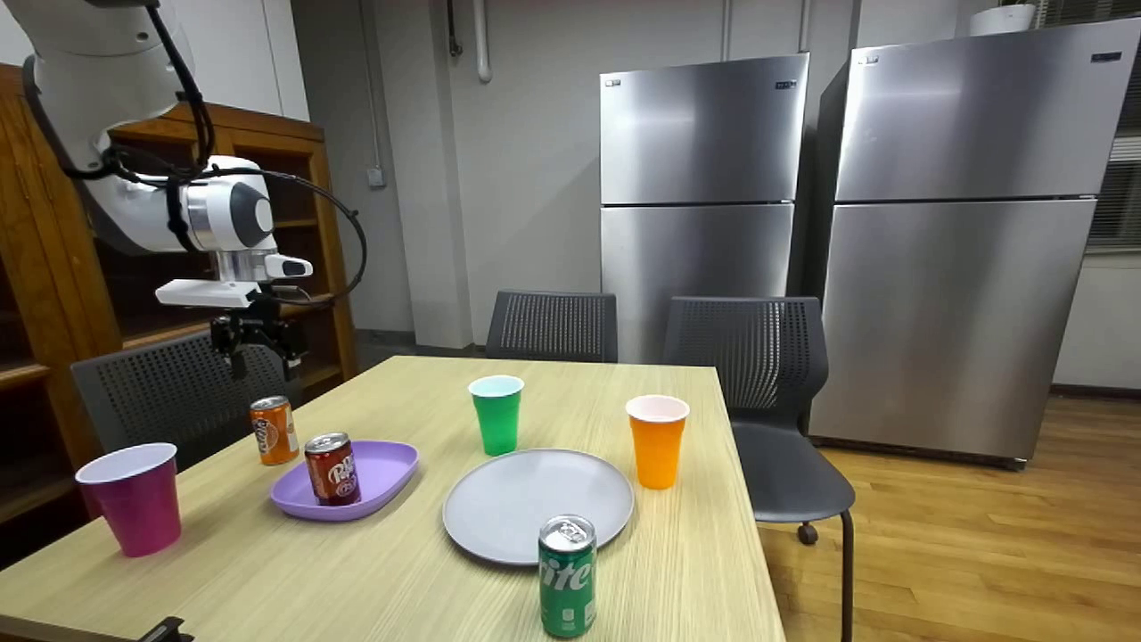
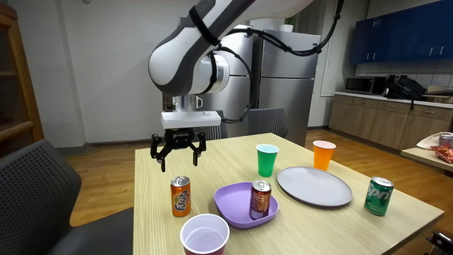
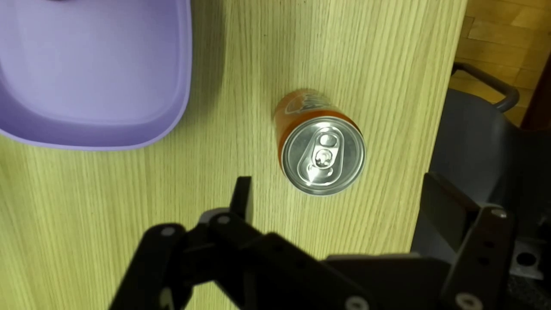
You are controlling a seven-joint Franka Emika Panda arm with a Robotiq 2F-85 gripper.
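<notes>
Above the table my gripper (image 2: 179, 165) hangs with its fingers wide apart and nothing between them. The nearest thing below is an orange Fanta can (image 2: 181, 197), upright on the wood, close under the fingertips but apart from them. From the wrist view the silver lid of the can (image 3: 323, 156) shows just ahead of the gap between the fingers (image 3: 244, 193). Beside it lies a purple tray (image 3: 97, 73). A dark red Dr Pepper can (image 1: 332, 470) stands upright in the purple tray (image 1: 392, 464), as both exterior views show.
A magenta cup (image 2: 205, 233) stands near the Fanta can. Farther along the table (image 1: 704, 553) are a green cup (image 1: 497, 415), a grey plate (image 1: 535, 499), an orange cup (image 1: 657, 441) and a green Sprite can (image 1: 568, 580). Chairs (image 2: 35, 191) stand around the edges.
</notes>
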